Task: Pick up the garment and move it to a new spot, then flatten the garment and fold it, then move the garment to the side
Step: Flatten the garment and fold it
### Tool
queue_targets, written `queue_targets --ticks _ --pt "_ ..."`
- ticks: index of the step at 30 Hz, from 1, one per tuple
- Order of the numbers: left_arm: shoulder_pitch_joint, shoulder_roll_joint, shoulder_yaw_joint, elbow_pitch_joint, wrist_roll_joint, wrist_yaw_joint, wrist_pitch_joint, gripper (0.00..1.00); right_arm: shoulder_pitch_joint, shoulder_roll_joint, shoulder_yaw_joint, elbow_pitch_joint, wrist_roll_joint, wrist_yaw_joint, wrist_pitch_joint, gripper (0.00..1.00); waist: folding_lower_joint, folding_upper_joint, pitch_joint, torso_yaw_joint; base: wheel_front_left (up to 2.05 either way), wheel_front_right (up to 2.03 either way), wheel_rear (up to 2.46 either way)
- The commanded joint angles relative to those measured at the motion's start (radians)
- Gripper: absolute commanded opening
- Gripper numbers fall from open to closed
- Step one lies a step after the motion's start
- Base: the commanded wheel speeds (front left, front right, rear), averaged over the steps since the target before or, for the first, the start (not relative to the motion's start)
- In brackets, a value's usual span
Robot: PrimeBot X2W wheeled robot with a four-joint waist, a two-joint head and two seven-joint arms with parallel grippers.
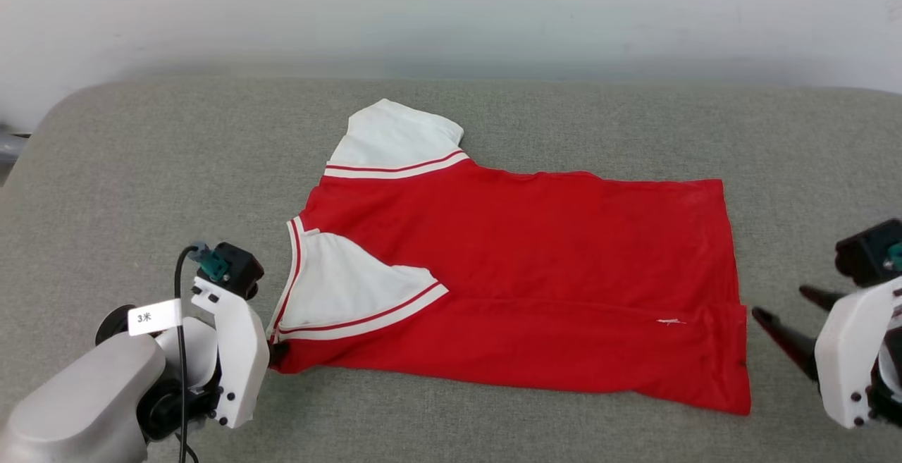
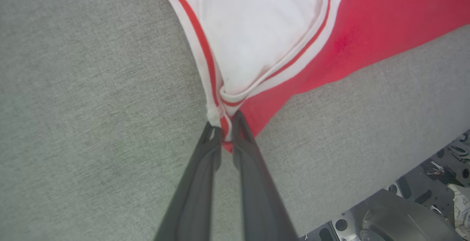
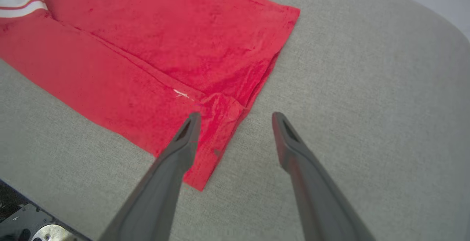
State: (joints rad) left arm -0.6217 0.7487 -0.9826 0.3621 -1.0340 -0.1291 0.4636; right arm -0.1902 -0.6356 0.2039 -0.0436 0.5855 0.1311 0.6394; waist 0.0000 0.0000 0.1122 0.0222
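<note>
The garment [image 1: 521, 266], a red T-shirt with white sleeves and striped trim, lies spread on the grey cushion, its near edge folded over. My left gripper [image 1: 275, 352] is shut on the garment's near left corner, where the white sleeve meets the red body. In the left wrist view the two dark fingertips pinch the striped trim [image 2: 224, 118] of the garment [image 2: 330, 32]. My right gripper [image 1: 775, 315] hangs open just off the garment's right hem. In the right wrist view that gripper [image 3: 237, 116] straddles the hem of the garment [image 3: 147, 50], one finger over the red cloth, the other over bare cushion.
The grey cushion [image 1: 141, 188] reaches to a pale wall at the back. Its rounded left corner and near edge border a drop where the robot's base [image 2: 396, 215] shows. Bare cushion lies left, right and behind the garment.
</note>
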Motion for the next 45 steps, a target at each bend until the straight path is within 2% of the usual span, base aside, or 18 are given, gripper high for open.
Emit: queue_targets --ticks 1,7,12,20,30,31,32,38,45 --pt "-0.004 0.003 -0.002 -0.002 0.002 0.000 -0.004 0.00 0.016 -0.005 0.004 -0.006 0.008 -0.001 0.026 1.00 0.0000 0.0000 -0.001 0.003 0.00 0.00 0.00" --pt "-0.023 0.004 -0.013 -0.018 0.015 0.000 -0.020 0.00 0.038 -0.001 0.021 0.001 0.037 -0.001 0.183 1.00 0.0000 0.0000 0.006 0.015 0.00 0.00 0.00" --pt "-0.035 -0.004 -0.015 -0.018 0.022 0.000 -0.034 0.00 0.014 0.022 0.048 0.050 0.027 -0.001 0.228 1.00 0.0000 0.0000 0.021 0.024 0.00 0.00 0.00" --pt "-0.063 -0.016 -0.027 -0.018 0.035 0.000 -0.051 0.00 -0.036 0.069 0.098 0.193 0.000 -0.001 0.204 1.00 0.0000 0.0000 0.057 0.035 0.00 0.00 0.00" --pt "-0.081 -0.018 -0.044 -0.007 0.033 0.000 -0.073 0.00 -0.018 0.124 0.240 0.368 0.029 0.001 0.124 1.00 0.0000 0.0000 0.086 0.042 0.00 0.00 0.00" --pt "-0.080 -0.017 -0.046 -0.005 0.032 0.000 -0.076 0.00 -0.022 0.125 0.250 0.375 0.035 0.001 0.112 0.28 0.0000 0.0000 0.086 0.041 0.00 0.00 0.00" --pt "-0.078 -0.015 -0.047 -0.004 0.030 0.000 -0.079 0.00 -0.029 0.123 0.257 0.381 0.039 0.001 0.099 0.00 0.0000 0.0000 0.085 0.039 0.00 0.00 0.00" --pt "-0.048 -0.009 -0.057 0.008 0.018 0.000 -0.100 0.00 -0.060 0.073 0.254 0.386 0.071 -0.001 0.015 0.00 0.0000 0.0000 0.052 0.030 0.00 0.00 0.00" --pt "0.000 0.014 -0.057 -0.001 0.004 0.003 -0.135 0.00 -0.026 0.020 0.211 0.338 0.115 -0.001 -0.072 0.00 0.0000 0.0000 -0.015 0.024 0.00 0.00 0.00"
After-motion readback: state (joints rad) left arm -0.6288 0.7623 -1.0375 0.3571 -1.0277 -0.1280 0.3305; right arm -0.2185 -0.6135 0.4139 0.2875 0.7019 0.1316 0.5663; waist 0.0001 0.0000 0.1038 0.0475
